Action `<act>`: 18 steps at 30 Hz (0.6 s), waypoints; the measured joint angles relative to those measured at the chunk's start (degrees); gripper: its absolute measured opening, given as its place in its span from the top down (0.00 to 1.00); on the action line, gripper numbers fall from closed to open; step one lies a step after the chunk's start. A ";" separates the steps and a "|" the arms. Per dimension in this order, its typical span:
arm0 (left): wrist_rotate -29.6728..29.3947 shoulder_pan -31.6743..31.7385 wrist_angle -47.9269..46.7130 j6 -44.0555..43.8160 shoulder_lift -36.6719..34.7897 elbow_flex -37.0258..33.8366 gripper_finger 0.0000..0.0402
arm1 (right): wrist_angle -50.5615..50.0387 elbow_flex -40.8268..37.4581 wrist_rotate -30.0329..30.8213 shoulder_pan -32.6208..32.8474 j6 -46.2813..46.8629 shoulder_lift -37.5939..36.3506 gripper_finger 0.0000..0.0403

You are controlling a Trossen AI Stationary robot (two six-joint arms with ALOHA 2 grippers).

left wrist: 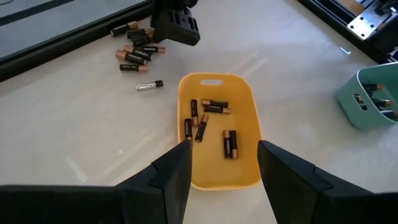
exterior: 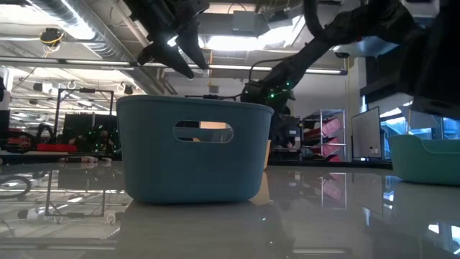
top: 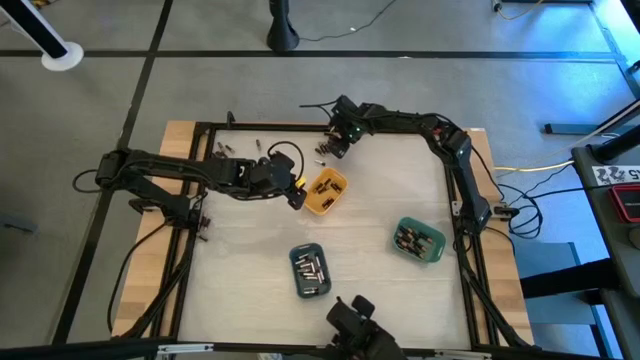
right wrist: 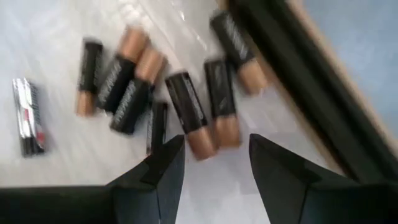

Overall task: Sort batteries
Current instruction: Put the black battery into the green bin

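Black-and-copper batteries [right wrist: 186, 115] lie in a loose heap on the table by its far frame rail, with one silvery battery [right wrist: 28, 118] beside them. My right gripper [right wrist: 217, 165] hangs open just above that heap [top: 322, 150], pointing steeply down, and touches nothing. An orange tray [left wrist: 217, 127] holds several batteries [left wrist: 230, 143]. My left gripper [left wrist: 224, 171] stands open above the tray's near-left end [top: 300, 197], tilted down, with nothing between its fingers. More batteries [top: 225, 150] lie at the far left.
A slate-blue tray [top: 310, 270] with silvery cells stands near the front edge. A green tray [top: 420, 240] with dark cells is at the right. A black frame rail [top: 260, 125] runs along the far side, close to the battery heap.
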 joint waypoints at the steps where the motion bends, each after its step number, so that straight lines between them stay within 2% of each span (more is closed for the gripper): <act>1: -0.01 -0.13 -0.02 -0.12 0.00 0.00 0.57 | -0.61 -0.01 -0.19 -0.32 0.04 0.02 0.56; 9: 0.00 -0.19 0.15 -0.44 0.00 0.00 0.57 | 0.00 0.02 -1.34 0.11 -0.77 0.94 0.56; 13: -0.09 -0.56 0.09 -0.44 0.00 0.00 0.57 | 0.04 0.08 1.97 1.38 -2.67 1.22 0.56; 18: -0.07 -0.56 -0.02 -0.44 0.00 -0.02 0.57 | -1.32 0.18 0.80 1.14 -3.08 1.22 0.56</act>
